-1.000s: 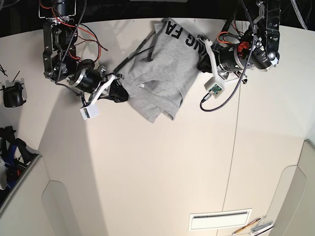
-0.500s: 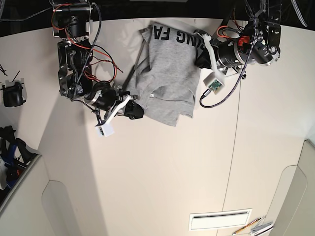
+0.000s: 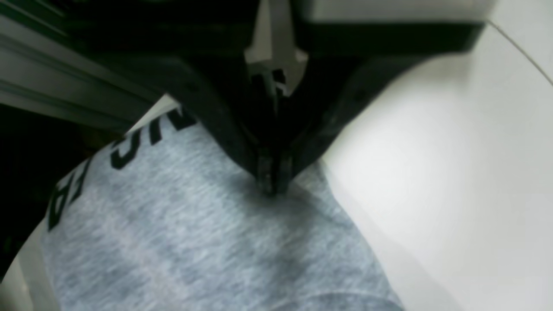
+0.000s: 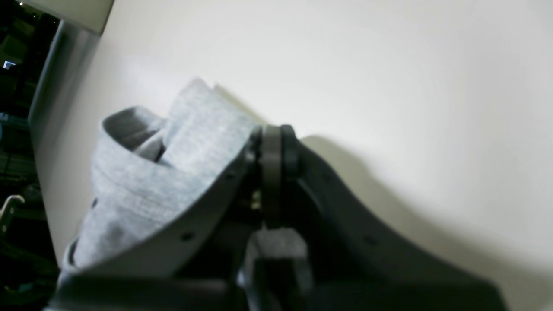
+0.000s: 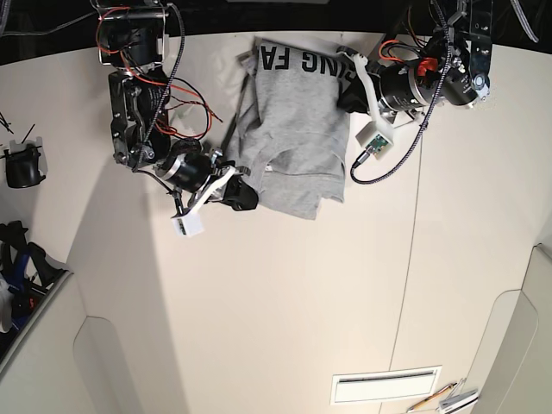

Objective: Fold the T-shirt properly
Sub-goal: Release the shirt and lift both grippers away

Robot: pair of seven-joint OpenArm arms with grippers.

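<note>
T-shirt [image 5: 297, 129] bunched at top centre of table [image 5: 285, 310], lettering up top. L gripper [image 3: 271, 183] pinching its fabric; R gripper [image 4: 271, 142] clamped tight on shirt's lower-left edge.

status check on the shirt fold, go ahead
Left gripper shut on T-shirt. Right gripper shut on its other edge. Shirt bunched, unfolded. Nothing in the way.

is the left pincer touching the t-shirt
Touching. The left wrist view shows the left pincer shut, its tips pinching the grey T-shirt fabric with no gap.
</note>
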